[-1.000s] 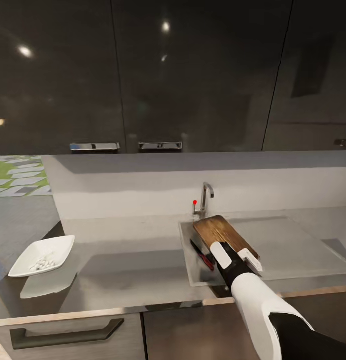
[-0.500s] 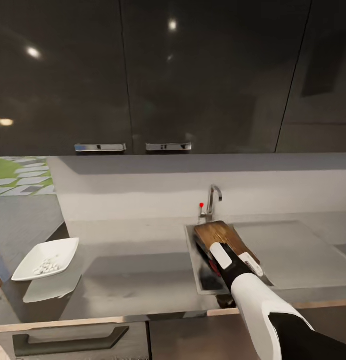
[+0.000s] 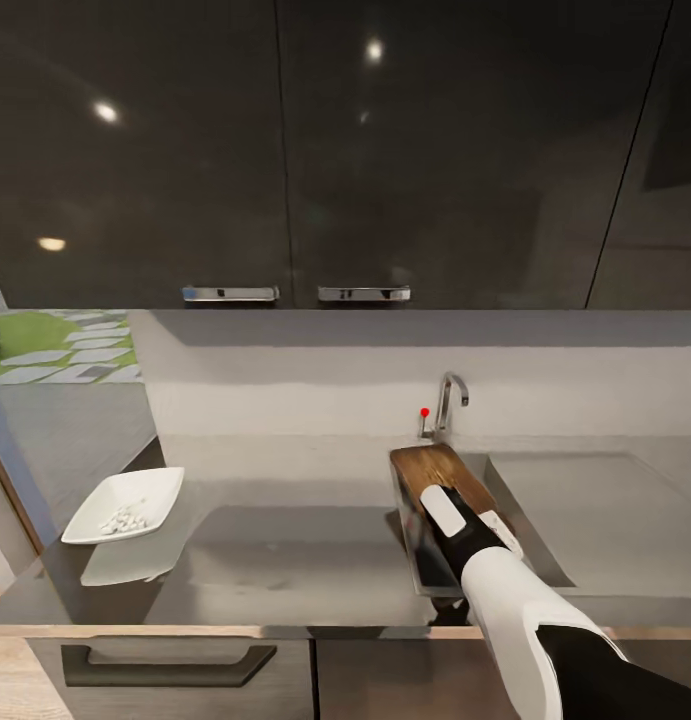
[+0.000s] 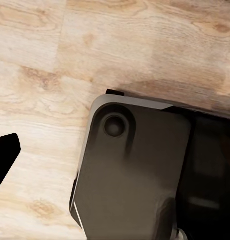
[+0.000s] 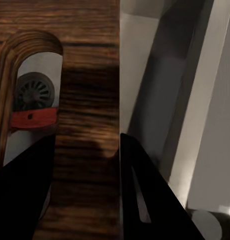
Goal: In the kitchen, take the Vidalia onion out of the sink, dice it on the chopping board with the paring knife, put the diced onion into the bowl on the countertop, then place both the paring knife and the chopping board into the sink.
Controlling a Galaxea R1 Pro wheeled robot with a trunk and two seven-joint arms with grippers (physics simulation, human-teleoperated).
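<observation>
Chopping board (image 3: 440, 476) tilted above sink (image 3: 545, 560), clamped by right jaws.

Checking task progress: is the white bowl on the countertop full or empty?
Not empty: the shallow white squarish bowl holds a handful of tiny white diced-onion cubes.

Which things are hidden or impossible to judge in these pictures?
- Paring knife: right wrist view, only a red strip through the chopping board slot.
- Right gripper: grip hidden, fingers straddle the board.
- Sink floor: head view, covered by board and arm.
</observation>
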